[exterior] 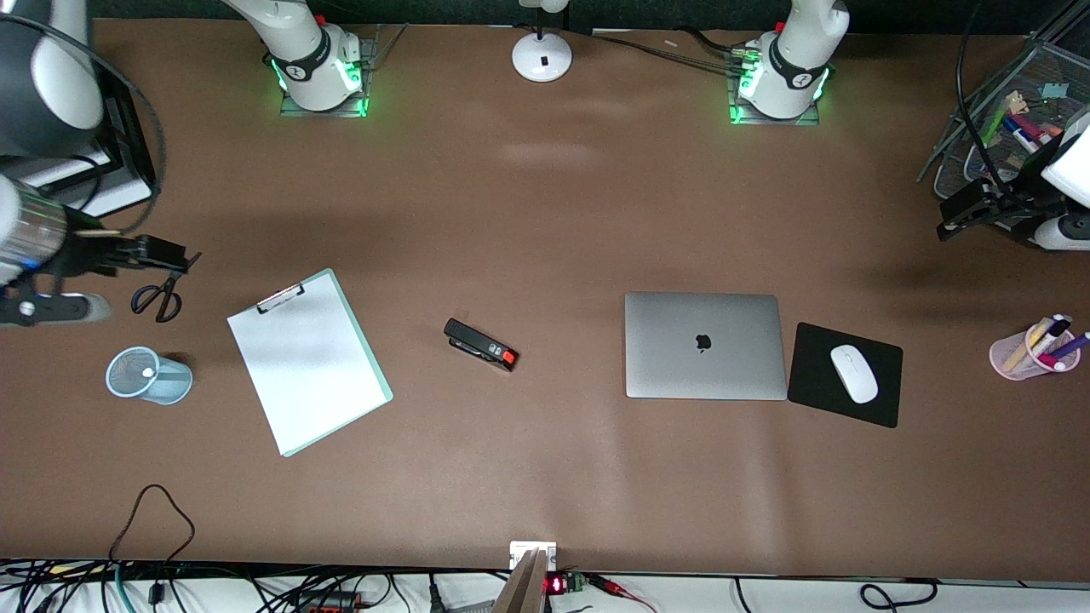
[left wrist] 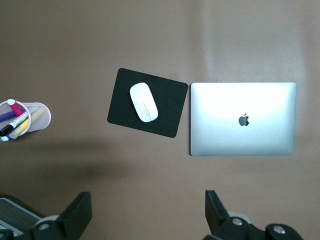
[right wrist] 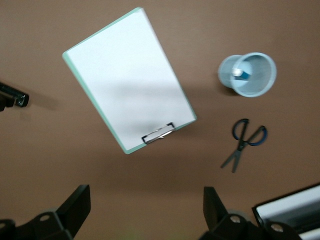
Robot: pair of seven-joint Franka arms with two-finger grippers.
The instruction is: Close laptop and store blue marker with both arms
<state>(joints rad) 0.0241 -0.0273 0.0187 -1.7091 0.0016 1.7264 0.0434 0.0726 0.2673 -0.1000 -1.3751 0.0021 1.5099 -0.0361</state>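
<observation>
At the right arm's end of the table, the right gripper (exterior: 166, 255) hangs in the air over the bare table just beside the scissors (exterior: 158, 298); in its wrist view the two black fingers (right wrist: 75, 207) stand wide apart with nothing between them. The scissors lie flat with blue-black handles. Nearer the front camera stands a pale blue mesh cup (exterior: 149, 375), and inside it a small blue and white thing shows, possibly the blue marker (right wrist: 239, 73), though it is too small to be sure. Beside the cup lies a clipboard (exterior: 308, 362) with a mint edge and a white sheet, turned at a slant.

Toward the middle of the table rests a black stapler (exterior: 480, 344) with a red end. Next comes the laptop (exterior: 704, 346), shut flat, silver lid up with the black apple logo showing. Just beside it, toward the left arm's end, a black mouse pad (exterior: 877, 400) carries a white mouse (exterior: 853, 373). A pink cup (exterior: 1022, 358) holding pens stands near the table's edge.

The left gripper (exterior: 966, 213) hovers over the table beside a wire mesh tray (exterior: 1035, 68). Its fingers (left wrist: 77, 212) are spread apart and empty.
</observation>
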